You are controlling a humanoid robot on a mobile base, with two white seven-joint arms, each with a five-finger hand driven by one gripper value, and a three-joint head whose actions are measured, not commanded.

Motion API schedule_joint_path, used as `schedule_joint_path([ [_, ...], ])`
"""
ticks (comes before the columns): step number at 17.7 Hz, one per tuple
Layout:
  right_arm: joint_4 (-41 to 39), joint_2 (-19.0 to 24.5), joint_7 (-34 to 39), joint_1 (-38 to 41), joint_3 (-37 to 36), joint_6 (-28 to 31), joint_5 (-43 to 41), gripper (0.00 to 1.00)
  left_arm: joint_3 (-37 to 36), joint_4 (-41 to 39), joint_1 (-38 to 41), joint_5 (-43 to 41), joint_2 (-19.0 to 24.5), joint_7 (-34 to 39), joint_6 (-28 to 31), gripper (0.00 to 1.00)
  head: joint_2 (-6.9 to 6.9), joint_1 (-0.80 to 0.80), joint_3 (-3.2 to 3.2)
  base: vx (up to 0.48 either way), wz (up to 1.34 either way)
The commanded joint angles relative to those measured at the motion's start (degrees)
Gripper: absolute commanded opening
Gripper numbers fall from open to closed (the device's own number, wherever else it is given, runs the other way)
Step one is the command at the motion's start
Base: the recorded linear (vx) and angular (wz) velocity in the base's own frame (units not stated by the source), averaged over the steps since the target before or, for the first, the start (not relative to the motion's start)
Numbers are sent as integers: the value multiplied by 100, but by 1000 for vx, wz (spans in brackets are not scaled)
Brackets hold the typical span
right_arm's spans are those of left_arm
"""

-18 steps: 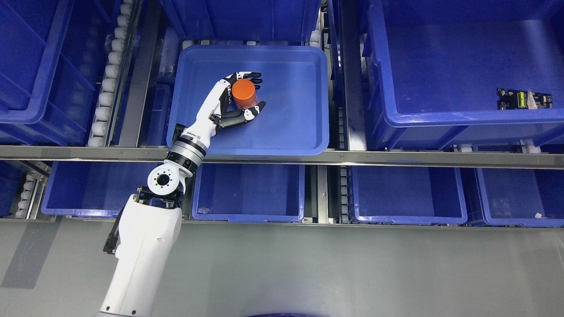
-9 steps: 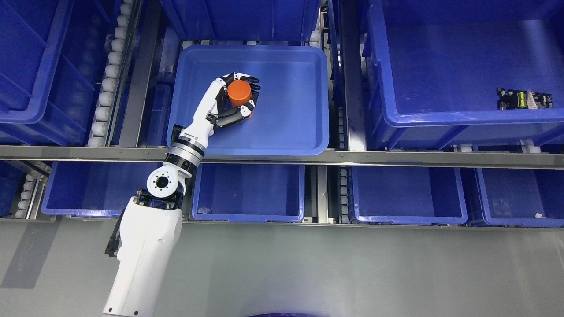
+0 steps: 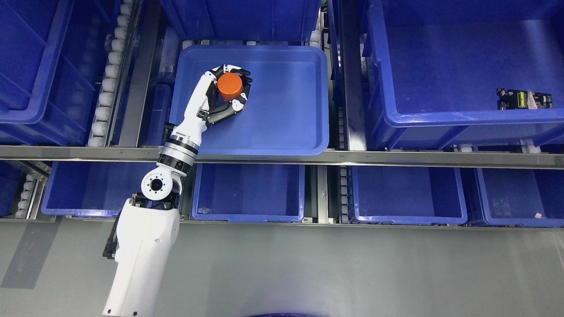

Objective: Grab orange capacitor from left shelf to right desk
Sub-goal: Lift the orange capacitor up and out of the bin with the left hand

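No text, label, brand, number or sign can be read anywhere in the head view. The small dark circuit board with a yellow-green part (image 3: 524, 99), lying in the large blue plastic bin (image 3: 462, 123) at the upper right, may carry markings, but they are too small to make out. The orange cylindrical capacitor (image 3: 230, 86) shows a plain top with no legible print. The white robot arm (image 3: 143, 246) and the blue plastic bins on the shelf show no lettering that can be read.
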Motion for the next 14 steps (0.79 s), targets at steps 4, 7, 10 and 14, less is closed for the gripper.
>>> schedule_joint_path([
  [4, -100, -100, -1, 132, -62, -2, 35, 100, 35, -904, 125, 630, 73, 1085, -936, 2, 0, 0, 0, 0, 0],
  [7, -100, -100, -1, 132, -62, -2, 35, 100, 17, -1509, 722, 630, 73, 1261, -1008, 3, 0, 0, 0, 0, 0],
  [10, -100, -100, -1, 123, -62, -2, 35, 100, 8, -1959, 1091, 630, 73, 1490, -1025, 3, 0, 0, 0, 0, 0],
  [14, -100, -100, -1, 132, -62, -2, 35, 100, -9, -2012, 1522, 638, 73, 1473, -1262, 2, 0, 0, 0, 0, 0],
])
